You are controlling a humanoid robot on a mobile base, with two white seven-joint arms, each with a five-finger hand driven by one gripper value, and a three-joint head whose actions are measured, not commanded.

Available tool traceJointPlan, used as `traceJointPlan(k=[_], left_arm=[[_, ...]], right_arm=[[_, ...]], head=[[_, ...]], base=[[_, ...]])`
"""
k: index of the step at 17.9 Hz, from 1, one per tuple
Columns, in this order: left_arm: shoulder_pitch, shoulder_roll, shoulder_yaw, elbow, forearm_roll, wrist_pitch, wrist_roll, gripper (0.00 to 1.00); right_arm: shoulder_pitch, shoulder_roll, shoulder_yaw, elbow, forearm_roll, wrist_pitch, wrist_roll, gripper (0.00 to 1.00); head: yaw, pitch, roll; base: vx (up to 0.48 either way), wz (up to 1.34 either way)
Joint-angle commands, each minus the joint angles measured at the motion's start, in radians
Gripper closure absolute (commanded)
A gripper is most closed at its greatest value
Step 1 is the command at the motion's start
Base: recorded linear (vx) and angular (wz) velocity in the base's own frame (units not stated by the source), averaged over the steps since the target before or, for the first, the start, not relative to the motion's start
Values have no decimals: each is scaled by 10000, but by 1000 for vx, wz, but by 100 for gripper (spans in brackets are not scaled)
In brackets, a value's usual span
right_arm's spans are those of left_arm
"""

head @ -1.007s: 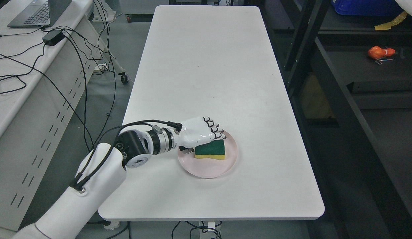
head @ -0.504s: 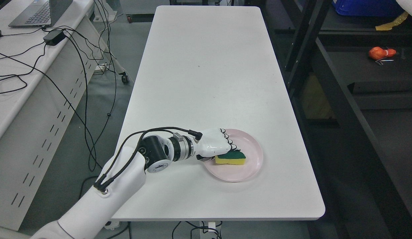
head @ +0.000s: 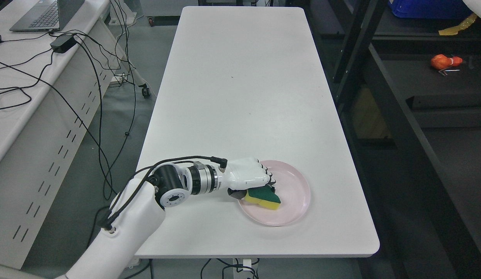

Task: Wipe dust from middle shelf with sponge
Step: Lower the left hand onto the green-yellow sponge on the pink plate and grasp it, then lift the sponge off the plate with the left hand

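Note:
A green and yellow sponge (head: 264, 197) lies tilted over the left part of a pink plate (head: 293, 193) near the front of the white table (head: 244, 85). My left hand (head: 251, 179) comes in from the lower left, and its fingers are curled down over the sponge's near end. The black shelf rack (head: 384, 100) stands to the right of the table. My right hand is out of view.
An orange object (head: 444, 61) lies on the dark shelf at the upper right, with a blue bin (head: 423, 8) above it. A side desk (head: 27, 77) with a laptop (head: 42, 15) and cables stands at the left.
The plate has slid right and a little nearer under my hand. My left hand has closed on the sponge, which is now tilted up at one end.

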Motion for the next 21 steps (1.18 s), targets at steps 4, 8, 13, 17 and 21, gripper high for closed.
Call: traceJointPlan(k=[4, 8, 13, 17, 21], left_arm=[[494, 161, 4450, -204, 2638, -292, 162, 100], [585, -7, 5019, -941, 4337, -246, 300, 100], [1075, -1582, 6765, -1080, 6259, 137, 1847, 98], [1825, -1582, 6419, -1096, 8449, 427, 2707, 98], [2839, -1582, 6095, -1707, 9771, 1790, 4222, 99]], right_arm=[[0, -175, 13, -175, 0, 3, -2, 0], [0, -175, -2, -175, 0, 3, -2, 0], [0, -175, -2, -175, 0, 3, -2, 0], [0, -175, -2, -175, 0, 3, -2, 0], [0, -175, -2, -175, 0, 3, -2, 0]], head=[[0, 0, 0], [0, 0, 0], [0, 0, 0], [0, 0, 0], [0, 0, 0]], base=[[0, 0], [0, 0], [0, 0], [-9, -35], [-72, -279]])
